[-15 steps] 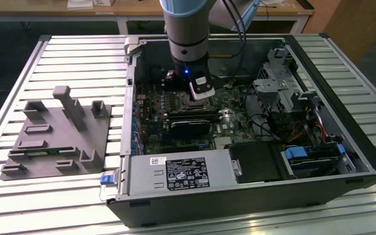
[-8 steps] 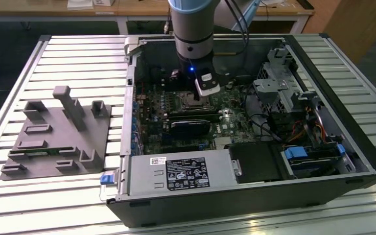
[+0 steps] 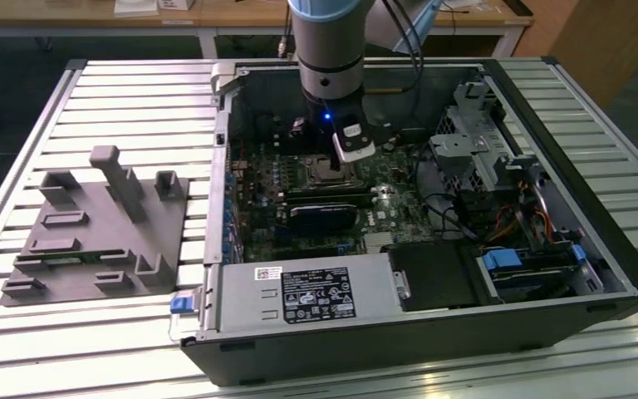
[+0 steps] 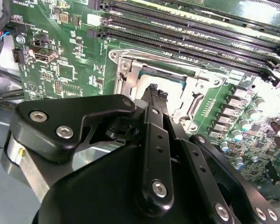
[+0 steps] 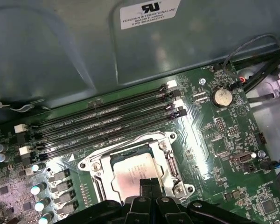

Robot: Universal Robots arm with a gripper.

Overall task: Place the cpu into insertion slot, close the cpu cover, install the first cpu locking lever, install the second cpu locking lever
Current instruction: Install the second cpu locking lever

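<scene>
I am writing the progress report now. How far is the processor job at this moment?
The chip already lies in the socket, and the metal cover frame appears folded down around it. The gripper, fingers together and holding nothing, is right over the chip. Whether either locking lever is latched cannot be told, so those steps count as left.

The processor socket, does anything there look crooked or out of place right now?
Nothing stands out. The chip lies flat and square in the socket, the metal cover sits over it, and the gripper hangs just above.
</scene>
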